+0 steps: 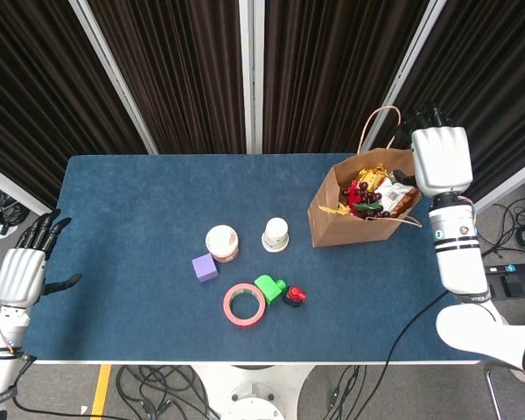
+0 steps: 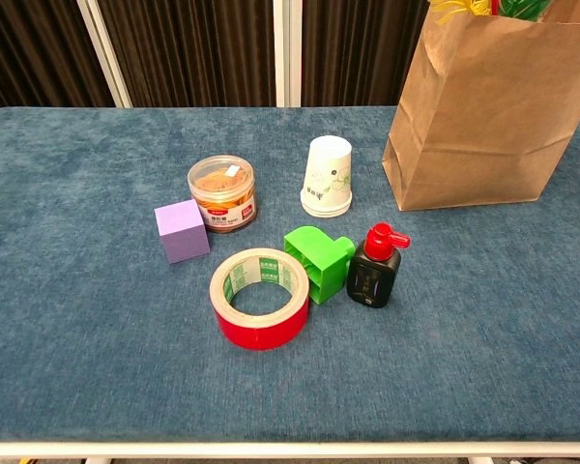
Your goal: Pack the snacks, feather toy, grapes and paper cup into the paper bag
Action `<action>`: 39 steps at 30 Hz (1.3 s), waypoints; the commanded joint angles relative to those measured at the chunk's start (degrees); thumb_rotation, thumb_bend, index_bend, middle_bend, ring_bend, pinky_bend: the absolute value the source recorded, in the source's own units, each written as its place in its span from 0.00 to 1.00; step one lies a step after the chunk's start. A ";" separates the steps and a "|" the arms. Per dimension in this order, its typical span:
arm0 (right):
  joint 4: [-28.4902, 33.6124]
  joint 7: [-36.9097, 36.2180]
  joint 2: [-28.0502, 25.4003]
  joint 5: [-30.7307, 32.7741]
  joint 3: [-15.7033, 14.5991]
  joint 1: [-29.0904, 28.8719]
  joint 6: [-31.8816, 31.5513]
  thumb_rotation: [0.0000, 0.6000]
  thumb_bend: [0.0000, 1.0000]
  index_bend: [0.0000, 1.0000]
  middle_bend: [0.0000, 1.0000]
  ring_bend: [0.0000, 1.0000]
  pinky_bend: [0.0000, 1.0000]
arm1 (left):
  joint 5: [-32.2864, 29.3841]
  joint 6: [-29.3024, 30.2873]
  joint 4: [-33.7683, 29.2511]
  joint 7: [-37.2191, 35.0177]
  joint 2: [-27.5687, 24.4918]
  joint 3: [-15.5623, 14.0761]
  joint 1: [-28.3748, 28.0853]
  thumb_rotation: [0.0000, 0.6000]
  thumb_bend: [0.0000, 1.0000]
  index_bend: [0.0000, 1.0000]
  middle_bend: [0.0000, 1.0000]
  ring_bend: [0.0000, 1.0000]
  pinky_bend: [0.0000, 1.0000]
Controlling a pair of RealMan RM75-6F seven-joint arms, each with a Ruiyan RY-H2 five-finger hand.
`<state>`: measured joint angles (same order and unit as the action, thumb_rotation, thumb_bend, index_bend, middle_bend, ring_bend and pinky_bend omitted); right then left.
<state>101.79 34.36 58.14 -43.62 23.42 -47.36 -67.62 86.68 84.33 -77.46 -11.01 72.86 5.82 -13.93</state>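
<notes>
Grapes [image 1: 364, 194] inside paper bag [image 1: 337, 214], just left of right hand [image 1: 440, 159], its fingers' spread unclear; left hand [image 1: 21, 273] fingers apart, off tabletop [image 1: 131, 219]

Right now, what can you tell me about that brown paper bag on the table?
The paper bag is plain brown kraft paper, standing upright and open-topped near the far right of the blue table. A thin looped handle rises from its rim. Inside show dark grapes, snack packets and something yellow. Its sides look lightly creased. The right hand hangs beside its mouth; whether they touch cannot be told. The paper cup stands apart, to its left.
</notes>
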 commanded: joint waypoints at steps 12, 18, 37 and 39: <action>7.41 -10.32 -0.44 -8.21 4.68 0.19 -4.10 1.00 0.00 0.42 0.26 0.11 0.33 | 0.03 0.19 -0.58 0.34 0.11 0.26 -0.16 1.00 0.15 0.16 0.14 0.05 0.18; 12.22 -8.11 -0.07 -11.18 4.70 -1.35 -5.04 1.00 0.00 0.42 0.27 0.11 0.33 | 0.02 0.45 -0.73 0.24 -0.06 0.40 -0.11 1.00 0.15 0.16 0.14 0.05 0.18; 11.61 4.77 13.08 -10.48 -5.32 -9.33 1.57 1.00 0.00 0.40 0.26 0.11 0.33 | 0.00 1.50 -0.38 -0.80 0.02 0.47 0.49 1.00 0.15 0.16 0.14 0.05 0.18; 9.76 6.53 14.59 -9.30 -6.63 -10.63 3.54 1.00 0.00 0.38 0.24 0.09 0.32 | -0.09 1.44 -0.21 -1.03 0.00 0.50 0.51 1.00 0.15 0.16 0.14 0.05 0.18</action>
<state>113.26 39.20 71.16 -54.29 18.25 -56.60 -65.83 86.61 85.79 -77.69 -12.01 72.87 6.31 -13.42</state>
